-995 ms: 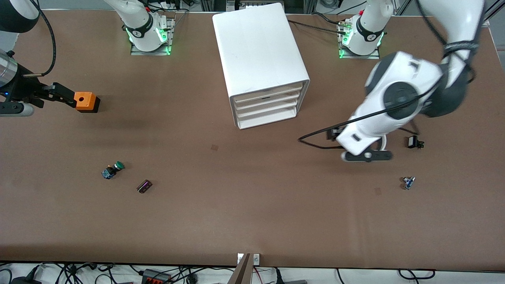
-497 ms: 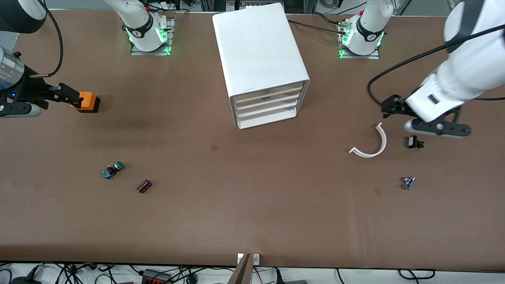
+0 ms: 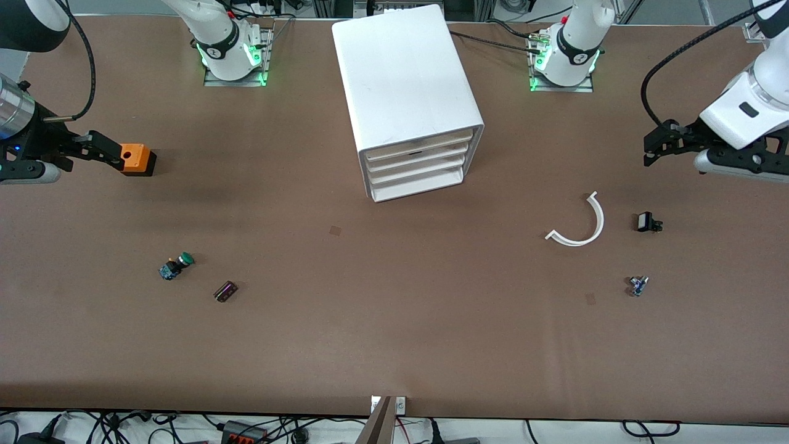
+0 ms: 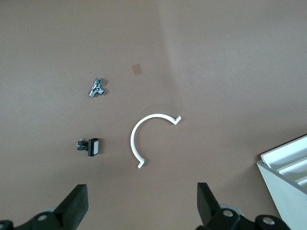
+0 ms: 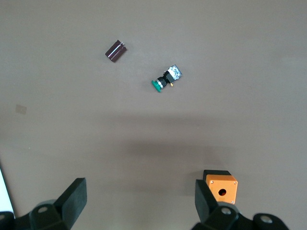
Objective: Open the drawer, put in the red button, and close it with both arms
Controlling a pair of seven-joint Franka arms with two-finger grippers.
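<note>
Left hand (image 3: 653,145) hovered over the desk (image 3: 394,345) near the edge at the left arm's end, fingers (image 4: 73,205) spread wide, holding nothing. Under it lay a white curved strip (image 3: 582,225), a small black part with a white face (image 3: 645,222) and a tiny metal piece (image 3: 638,285). Right hand (image 3: 105,151) hung near the edge at the right arm's end, also wide and empty, one finger (image 5: 207,197) high above an orange box (image 3: 137,159). Green-capped button (image 3: 175,265) and a dark cylinder (image 3: 225,291) lay closer to the front edge. White drawer unit (image 3: 407,86) sat mid-desk at the base edge, drawers all in. Could not tell where the red button was.
</note>
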